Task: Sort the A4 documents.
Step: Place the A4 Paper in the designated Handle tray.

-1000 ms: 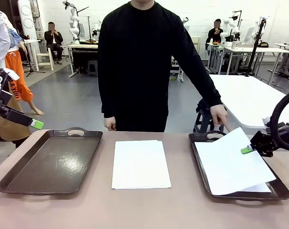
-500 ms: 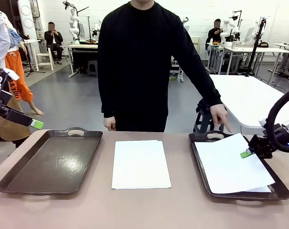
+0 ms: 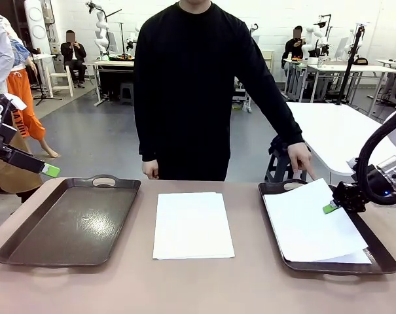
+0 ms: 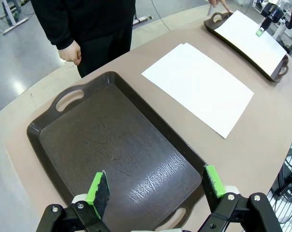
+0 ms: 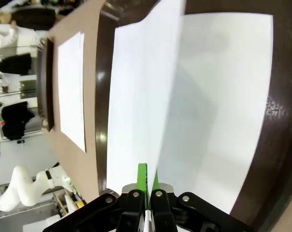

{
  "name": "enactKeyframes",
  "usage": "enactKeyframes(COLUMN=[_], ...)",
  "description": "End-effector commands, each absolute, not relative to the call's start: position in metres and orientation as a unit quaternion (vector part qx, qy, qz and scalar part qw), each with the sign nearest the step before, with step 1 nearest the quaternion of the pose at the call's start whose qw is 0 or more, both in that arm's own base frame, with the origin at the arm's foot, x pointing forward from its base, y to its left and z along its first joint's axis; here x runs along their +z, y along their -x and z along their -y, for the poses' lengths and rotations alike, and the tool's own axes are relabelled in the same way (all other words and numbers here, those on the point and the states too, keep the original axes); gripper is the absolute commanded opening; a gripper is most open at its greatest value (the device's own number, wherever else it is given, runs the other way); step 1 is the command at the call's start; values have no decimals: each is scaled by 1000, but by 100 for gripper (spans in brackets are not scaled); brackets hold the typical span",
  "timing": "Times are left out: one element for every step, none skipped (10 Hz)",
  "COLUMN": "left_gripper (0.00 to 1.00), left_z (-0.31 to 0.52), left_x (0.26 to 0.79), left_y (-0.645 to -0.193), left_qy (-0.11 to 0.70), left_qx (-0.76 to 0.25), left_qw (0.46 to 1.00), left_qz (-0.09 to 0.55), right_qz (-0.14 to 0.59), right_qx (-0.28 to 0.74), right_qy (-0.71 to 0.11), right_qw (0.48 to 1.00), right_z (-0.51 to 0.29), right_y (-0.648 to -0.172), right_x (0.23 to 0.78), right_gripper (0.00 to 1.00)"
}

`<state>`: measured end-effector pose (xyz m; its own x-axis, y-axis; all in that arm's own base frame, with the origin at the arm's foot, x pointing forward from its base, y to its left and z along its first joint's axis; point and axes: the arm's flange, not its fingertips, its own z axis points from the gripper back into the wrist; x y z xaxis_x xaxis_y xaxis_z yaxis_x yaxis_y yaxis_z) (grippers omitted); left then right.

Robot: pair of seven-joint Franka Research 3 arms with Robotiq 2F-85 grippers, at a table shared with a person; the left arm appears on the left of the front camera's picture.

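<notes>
White A4 sheet (image 3: 309,226) is pinched at its right edge by the R gripper (image 3: 329,208), pads tight together on it. The sheet sits tilted over the R tray (image 3: 383,254), w/ another sheet (image 3: 358,258) flat beneath. A stack of A4 docs (image 3: 192,224) lies btwn the trays. The L gripper (image 4: 156,182), fingers wide apart & empty, hovers over the bare L tray (image 3: 67,226). A person's hand (image 3: 301,159) points at the R tray's far handle.

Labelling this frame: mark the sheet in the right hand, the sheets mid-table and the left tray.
held sheet (image 3: 309,226), front view, its middle.
mid-table sheets (image 3: 193,224), front view, top sheet's centre.
left tray (image 3: 67,226), front view, bare floor.
</notes>
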<state>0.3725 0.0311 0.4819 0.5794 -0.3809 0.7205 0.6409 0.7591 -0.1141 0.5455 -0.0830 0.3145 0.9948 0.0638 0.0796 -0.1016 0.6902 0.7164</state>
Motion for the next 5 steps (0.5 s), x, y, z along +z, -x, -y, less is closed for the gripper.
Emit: enactKeyframes(left_gripper=[100, 100, 100, 100, 100], left_z=[-33, -33, -33, -33, -33], left_x=[478, 478, 478, 478, 478], left_y=[-375, -375, -375, -375, -375], left_qy=[190, 190, 190, 190, 190], left_qx=[-300, -300, -300, -300, -300], left_qw=[864, 864, 864, 864, 864], left_qz=[356, 356, 356, 356, 356], right_qz=[1, 1, 3, 3, 5], right_qx=[63, 63, 61, 56, 59], right_qy=[-358, -345, -339, -337, -333], right_qw=[932, 936, 939, 940, 941], right_z=[72, 70, 70, 71, 72], right_y=[-540, -541, -542, -541, -540], right_x=[317, 319, 321, 322, 323], right_gripper=[1, 1, 5, 19, 24])
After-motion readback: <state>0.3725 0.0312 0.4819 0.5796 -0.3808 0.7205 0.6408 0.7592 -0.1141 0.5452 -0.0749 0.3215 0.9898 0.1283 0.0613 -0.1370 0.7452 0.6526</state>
